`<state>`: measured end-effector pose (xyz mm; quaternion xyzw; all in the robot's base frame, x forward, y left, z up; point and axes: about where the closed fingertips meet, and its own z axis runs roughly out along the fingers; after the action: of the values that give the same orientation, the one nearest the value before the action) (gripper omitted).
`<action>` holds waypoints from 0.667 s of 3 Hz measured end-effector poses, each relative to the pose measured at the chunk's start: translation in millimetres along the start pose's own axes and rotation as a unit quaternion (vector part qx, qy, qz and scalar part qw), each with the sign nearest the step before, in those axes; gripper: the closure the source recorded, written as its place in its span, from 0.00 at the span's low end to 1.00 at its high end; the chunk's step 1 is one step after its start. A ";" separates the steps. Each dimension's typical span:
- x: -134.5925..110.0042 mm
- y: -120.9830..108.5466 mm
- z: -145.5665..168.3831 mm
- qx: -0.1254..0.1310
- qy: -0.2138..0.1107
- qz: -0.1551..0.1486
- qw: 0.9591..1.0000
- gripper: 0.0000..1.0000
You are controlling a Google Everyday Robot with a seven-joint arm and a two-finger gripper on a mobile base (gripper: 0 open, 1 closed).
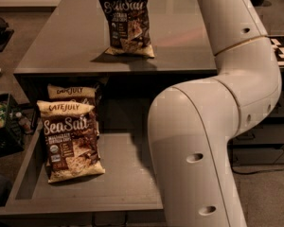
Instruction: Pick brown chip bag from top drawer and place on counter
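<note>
Robot's gripper is hanging out of sight past the upper edge, so its grip cannot be told. Seemingly just below it, the dark brown glossy chip bag (128, 25) is standing upright, long axis vertical, on the glossy grey counter (61, 46) behind the shallow dark grey top drawer (125, 186).

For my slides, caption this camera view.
Brown chip bag upright on counter; two more bags in open top drawer; arm in front, claw out of view.

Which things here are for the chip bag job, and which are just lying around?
For the job: chip bag up on the counter, the open drawer, the robot arm (its tool is out of view, past the top edge).
Just lying about: two other chip bags in the drawer, a black crate at the left.
</note>
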<state>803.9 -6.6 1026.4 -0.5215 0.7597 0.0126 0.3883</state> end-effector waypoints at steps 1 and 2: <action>0.0 0.0 0.0 0.000 0.000 0.000 1.000 0.59; 0.0 0.0 0.0 0.000 0.000 0.000 1.000 0.36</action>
<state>803.9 -6.6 1026.3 -0.5215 0.7597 0.0126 0.3883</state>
